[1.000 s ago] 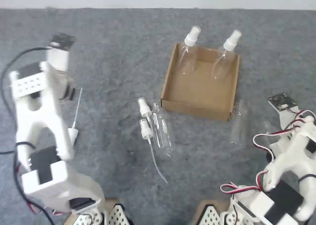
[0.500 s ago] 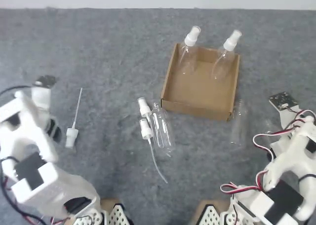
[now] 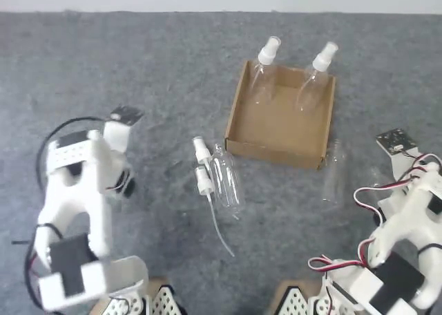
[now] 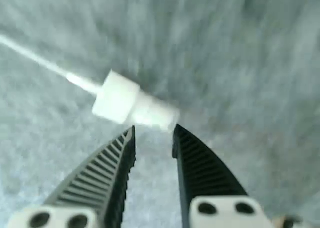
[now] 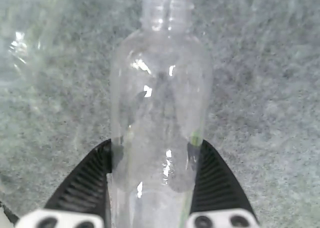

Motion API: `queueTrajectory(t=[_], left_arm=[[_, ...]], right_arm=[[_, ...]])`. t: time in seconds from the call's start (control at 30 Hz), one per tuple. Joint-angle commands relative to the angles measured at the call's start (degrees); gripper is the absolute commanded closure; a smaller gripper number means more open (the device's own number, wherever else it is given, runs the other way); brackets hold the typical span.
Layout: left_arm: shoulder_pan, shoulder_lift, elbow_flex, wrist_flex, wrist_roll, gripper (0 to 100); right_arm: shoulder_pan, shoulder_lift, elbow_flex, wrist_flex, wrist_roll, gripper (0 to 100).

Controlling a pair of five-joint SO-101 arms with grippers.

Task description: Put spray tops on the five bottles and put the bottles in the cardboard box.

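Right hand (image 5: 155, 147) clasps bottle (image 5: 160, 83); left hand (image 4: 153, 131) spread beside spray top (image 4: 120, 103).

Surface: grey felt-like table (image 3: 159, 66) | right of centre: cardboard box (image 3: 273, 153) sitting flat | by its near-left corner: clear bottle (image 3: 226, 177) lying on its side, two spray tops (image 3: 204, 182) just beside it, one tube trailing nearward | right of box: uncapped bottle (image 3: 333, 171) lying flat | left: loose spray top (image 4: 131, 105) lying on felt
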Motion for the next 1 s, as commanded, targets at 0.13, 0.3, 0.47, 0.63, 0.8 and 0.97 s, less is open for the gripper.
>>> queueTrajectory(t=[0.13,0.3,0.47,0.63,0.8,0.97], left_arm=[[16.88,-4.84,-0.04,-5.36,16.18,89],[18.37,-4.48,-1.80,-8.53,18.64,89],[10.37,-4.48,-11.47,-1.67,15.65,89],[-2.46,-4.57,-20.53,8.00,7.91,89],[-14.33,-7.74,-18.15,7.47,-1.23,89],[-19.52,-17.76,-4.70,-0.62,-7.03,88]], right_arm=[[-0.22,-0.57,-0.44,-0.66,0.70,99.3],[-0.22,-0.57,-0.44,-0.66,0.70,99.3],[-0.22,-0.57,-0.44,-0.66,0.70,99.3],[-0.22,-0.57,-0.44,-0.66,0.79,99.3],[-0.48,-0.57,-0.44,-1.10,0.79,99.3],[-0.57,-0.57,-0.44,-1.19,0.79,99.3]])
